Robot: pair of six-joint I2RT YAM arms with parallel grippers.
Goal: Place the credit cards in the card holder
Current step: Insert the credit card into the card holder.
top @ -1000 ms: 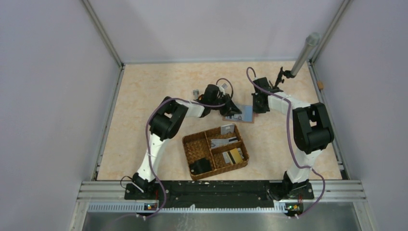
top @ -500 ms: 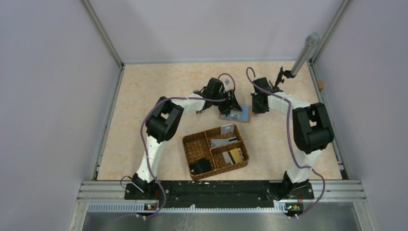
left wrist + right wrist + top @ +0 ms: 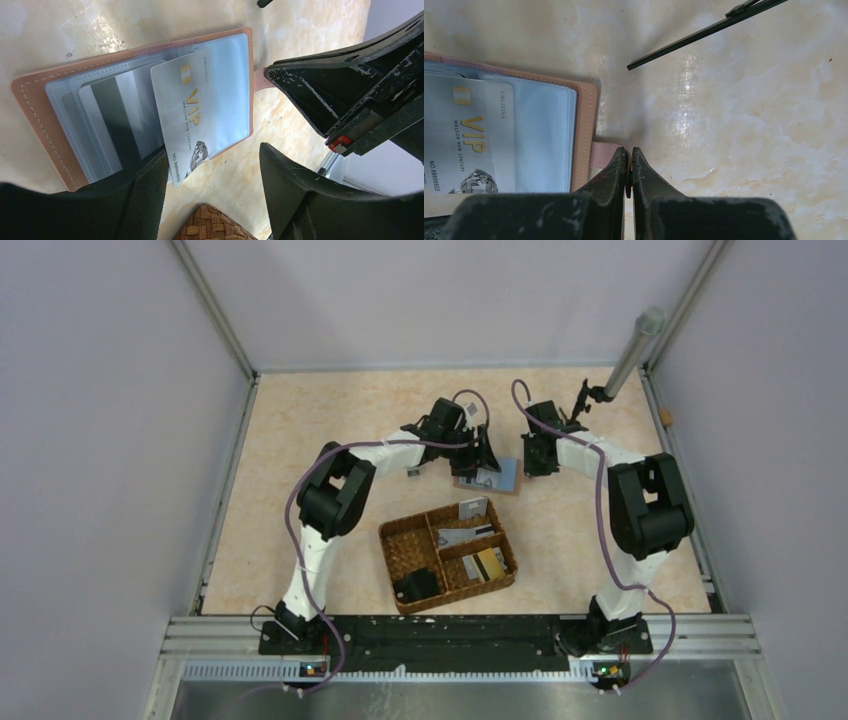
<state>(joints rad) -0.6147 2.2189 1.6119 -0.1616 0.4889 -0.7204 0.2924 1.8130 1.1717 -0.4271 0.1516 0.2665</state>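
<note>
while open — cards [image 3: 200, 110] in holder [image 3: 35, 110]

Lilac walls [image 3: 100, 440], beige marbled tabletop [image 3: 300, 420]

The top camera hangs above and behind the arm bases [image 3: 295, 625]. It looks down and forward over the whole table [image 3: 300, 440] from far off. The left wrist camera sits close, looking past the left gripper [image 3: 212, 150] onto the open card holder [image 3: 35, 120], with the basket [image 3: 210, 227] at its bottom edge. The right wrist camera is about as close, well above the tabletop, looking along the right gripper [image 3: 629, 152]. Both wrist views share the holder's strap edge and the VIP card [image 3: 200, 110]. The top view shows all of these, small.
</note>
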